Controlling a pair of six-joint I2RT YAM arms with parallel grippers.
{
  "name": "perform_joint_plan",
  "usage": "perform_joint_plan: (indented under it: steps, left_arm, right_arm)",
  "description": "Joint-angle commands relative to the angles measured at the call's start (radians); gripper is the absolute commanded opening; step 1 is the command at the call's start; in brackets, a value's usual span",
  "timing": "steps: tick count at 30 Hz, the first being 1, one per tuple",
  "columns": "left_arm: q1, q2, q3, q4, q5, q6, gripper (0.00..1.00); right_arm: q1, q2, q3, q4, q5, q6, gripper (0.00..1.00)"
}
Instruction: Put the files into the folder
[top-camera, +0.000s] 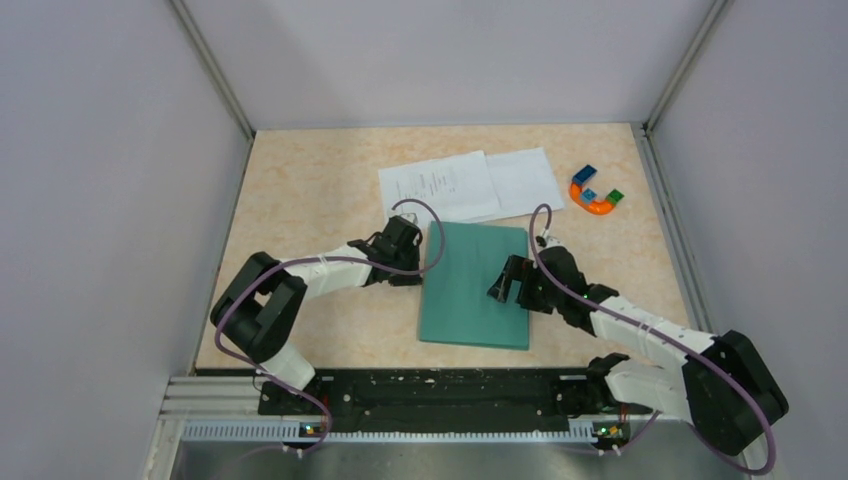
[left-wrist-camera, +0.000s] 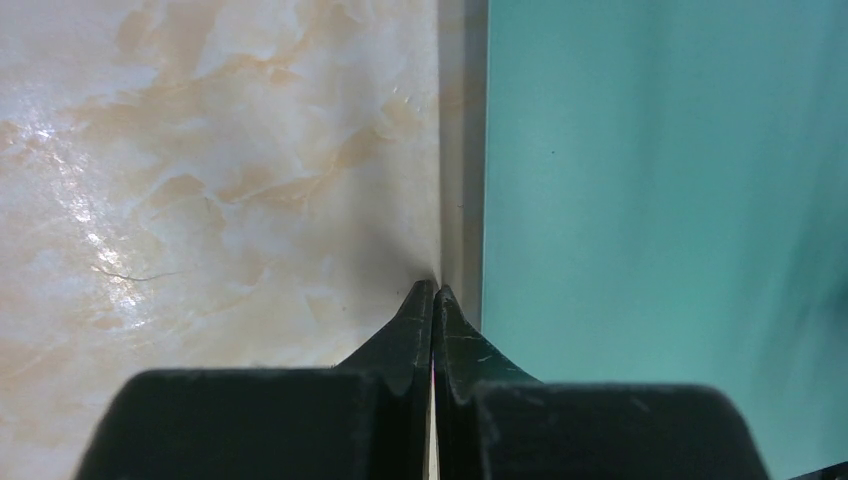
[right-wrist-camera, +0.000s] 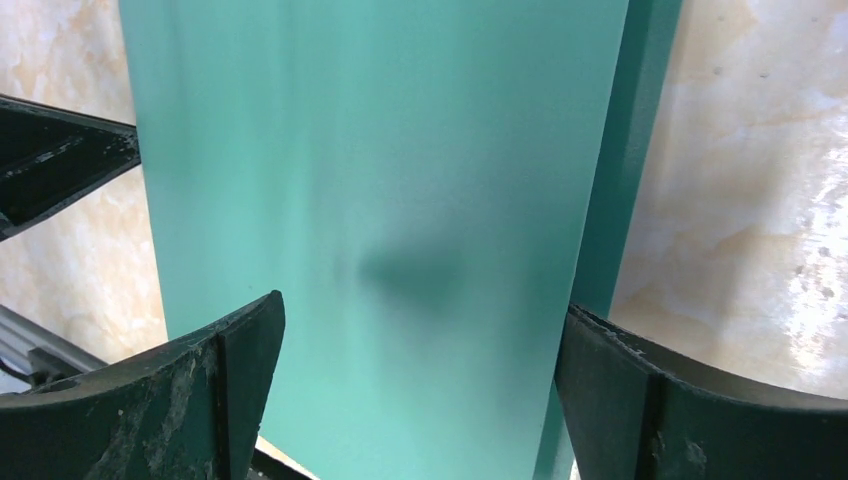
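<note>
The teal folder (top-camera: 475, 285) lies shut and flat in the middle of the table. Two white files lie just behind it and overlap: the printed sheet (top-camera: 438, 187) on the left, the nearly blank sheet (top-camera: 525, 180) on the right. My left gripper (top-camera: 420, 258) is shut and empty. In the left wrist view its tips (left-wrist-camera: 433, 292) sit on the table right beside the folder's left edge (left-wrist-camera: 650, 200). My right gripper (top-camera: 508, 285) is open over the folder's right half. In the right wrist view its gap (right-wrist-camera: 415, 340) spans the teal cover (right-wrist-camera: 380, 180).
A small multicoloured horseshoe toy (top-camera: 595, 192) lies at the back right, beside the blank sheet. Grey walls close off the table (top-camera: 320, 180) on the left, right and back. The arm bases and a black rail (top-camera: 440, 390) run along the near edge.
</note>
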Motion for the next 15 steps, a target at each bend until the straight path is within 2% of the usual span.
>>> perform_joint_plan:
  steps: [1, 6, 10, 15]
  left_arm:
    - [-0.004, 0.049, -0.022, -0.041, -0.013, 0.006, 0.00]
    - [-0.004, 0.048, -0.023, -0.038, -0.011, 0.005, 0.00]
    - [-0.005, 0.042, -0.022, -0.041, -0.011, 0.008, 0.00]
    - [-0.005, 0.035, -0.032, -0.033, -0.010, 0.000, 0.00]
  right_arm:
    - [-0.008, 0.019, 0.002, 0.082, -0.054, 0.029, 0.98]
    - [-0.008, -0.003, 0.028, 0.088, -0.076, 0.066, 0.91]
    - [-0.009, -0.044, 0.050, 0.088, -0.088, 0.099, 0.82]
    - [-0.011, -0.118, 0.087, 0.088, -0.101, 0.144, 0.59]
